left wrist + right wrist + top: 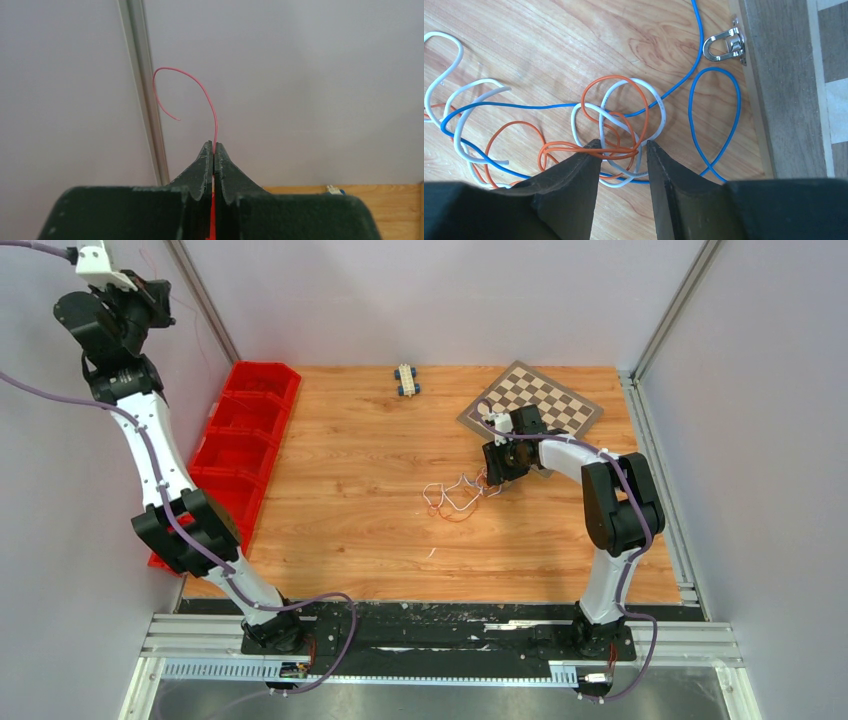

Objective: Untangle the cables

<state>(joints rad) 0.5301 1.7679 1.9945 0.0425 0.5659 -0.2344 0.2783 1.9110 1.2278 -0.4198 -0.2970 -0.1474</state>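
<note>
**While the left claw pins one red wire, the right claw straddles the knot**

Top view: cables lie mid-surface, touching the right claw at its 9 o'clock. The left claw is well apart, high at 10 o'clock.

Left wrist: jaws shut on that wire.

Right wrist: jaws parted, knot at 12 o'clock, stretched 9-to-3. One blue, perhaps two white, two orange.
</note>
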